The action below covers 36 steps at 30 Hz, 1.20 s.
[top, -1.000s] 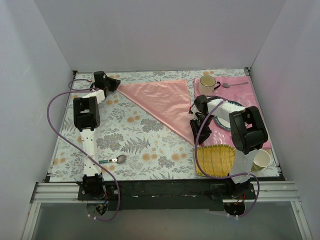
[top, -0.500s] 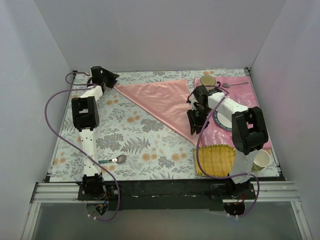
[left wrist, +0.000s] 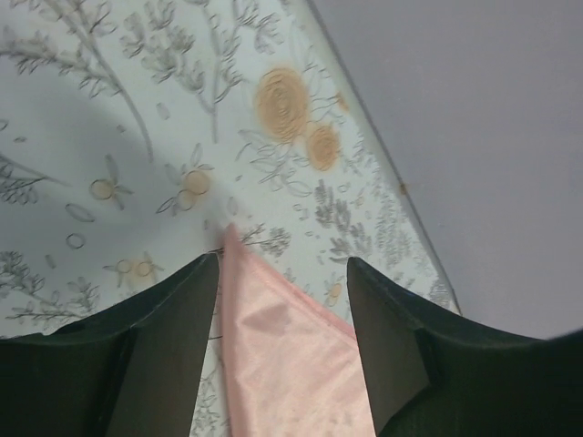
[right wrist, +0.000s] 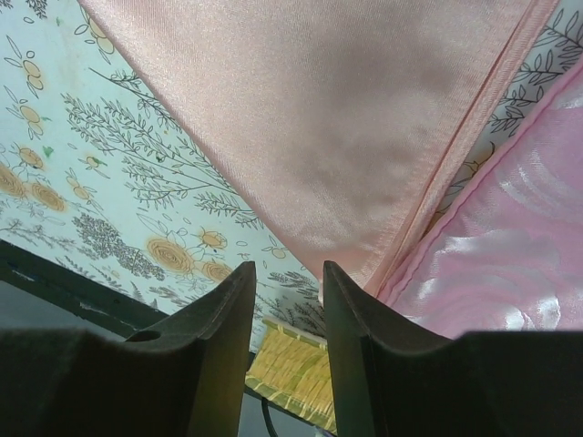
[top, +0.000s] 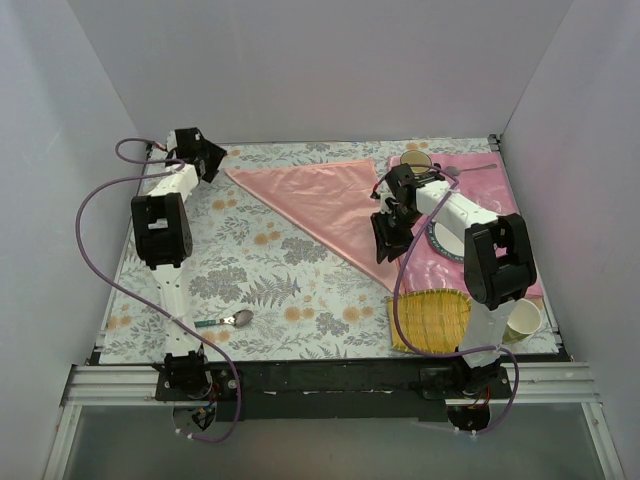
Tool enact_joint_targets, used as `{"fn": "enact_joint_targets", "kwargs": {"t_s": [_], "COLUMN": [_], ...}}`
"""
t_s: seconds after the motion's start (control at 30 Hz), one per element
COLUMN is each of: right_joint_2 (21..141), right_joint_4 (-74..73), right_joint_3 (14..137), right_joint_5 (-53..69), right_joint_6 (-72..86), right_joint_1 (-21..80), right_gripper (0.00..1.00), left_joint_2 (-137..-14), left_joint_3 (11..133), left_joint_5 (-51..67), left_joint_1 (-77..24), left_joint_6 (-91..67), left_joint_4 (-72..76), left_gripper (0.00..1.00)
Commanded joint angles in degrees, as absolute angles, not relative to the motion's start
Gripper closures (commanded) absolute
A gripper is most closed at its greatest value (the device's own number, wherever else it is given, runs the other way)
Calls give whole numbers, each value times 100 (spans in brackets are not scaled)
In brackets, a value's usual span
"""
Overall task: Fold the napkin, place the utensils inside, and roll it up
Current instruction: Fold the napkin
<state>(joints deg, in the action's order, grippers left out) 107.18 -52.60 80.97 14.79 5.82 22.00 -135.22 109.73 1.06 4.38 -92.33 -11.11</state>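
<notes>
Holding my left gripper [left wrist: 282,264] spread wide, I see the napkin's [left wrist: 273,355] sharp corner lying between its fingers, ungrasped. The glossy salmon-pink cloth, folded into a flat triangle, stretches to my right gripper [right wrist: 287,267], also parted, its other tip just ahead.

Two spoons [top: 470,168] (one teal-handled [top: 226,321]), two cups [top: 523,318]

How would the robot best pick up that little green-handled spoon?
Grip the spoon by its slim teal handle, coming straight down from above and closing across it. It lies flat on the tablecloth, and the handle is narrower than the rounded bowl.
</notes>
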Motion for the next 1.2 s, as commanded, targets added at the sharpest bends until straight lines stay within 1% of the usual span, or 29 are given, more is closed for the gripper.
{"fn": "enact_joint_targets", "kwargs": {"t_s": [0.0, 0.23, 0.27, 0.37, 0.5, 0.57, 0.67, 0.73, 0.8, 0.9, 1.0, 1.07, 1.17], "right_joint_2": [10486, 10318, 10318, 10345, 10432, 10476, 10529, 10573, 10599, 10652, 10644, 10600, 10600], "right_joint_4": [-5291, -5221, -5221, -5212, -5221, -5238, -5308, -5335, -5370, -5423, -5397, -5248, -5142], "right_joint_3": [8095, 7779, 7778, 7796, 7875, 7936, 8042, 8077, 8138, 8191, 8078, 7911, 7682], "right_joint_5": [1565, 1538, 1538, 1547, 1582, 1582, 1564, 1556, 1547, 1538, 1660, 1784, 1907], "right_joint_6": [589, 580, 589, 615, 642, 659, 668, 677, 685, 694, 747, 817, 817], "right_joint_1": [2188, 2153, 2153, 2153, 2153, 2153, 2153, 2153, 2153, 2162, 2162, 2180, 2215], "right_gripper": [56, 55, 55, 55, 55, 55, 55, 55, 55, 54, 51, 46, 44], "left_joint_2": [-13219, -13315, -13342, -13430, -13561, -13702, -13807, -13860, -13896, -13869, -13878, -13887, -13939], "left_joint_3": [10662, 10477, 10485, 10521, 10538, 10652, 10670, 10687, 10818, 11012, 11223, 11285, 11452], "left_joint_5": [-53, -9, 183, 141, 105, 149, 219, 281, 229, -147, -360, -404, -492], "left_joint_1": [396, 352, 334, 325, 308, 308, 308, 308, 325, 378, 527, 668, 808], "left_joint_6": [-9255, -9466, -9475, -9501, -9536, -9510, -9519, -9501, -9344, -8966, -8728, -8649, -8456], "left_joint_4": [-1450, -1310, -1292, -1292, -1196, -1195, -1082, -941, -958, -1098, -1317, -1336, -1336], "left_gripper": [45, 54, 55, 63, 67, 71, 71, 80, 94, 100, 100, 100, 100]}}
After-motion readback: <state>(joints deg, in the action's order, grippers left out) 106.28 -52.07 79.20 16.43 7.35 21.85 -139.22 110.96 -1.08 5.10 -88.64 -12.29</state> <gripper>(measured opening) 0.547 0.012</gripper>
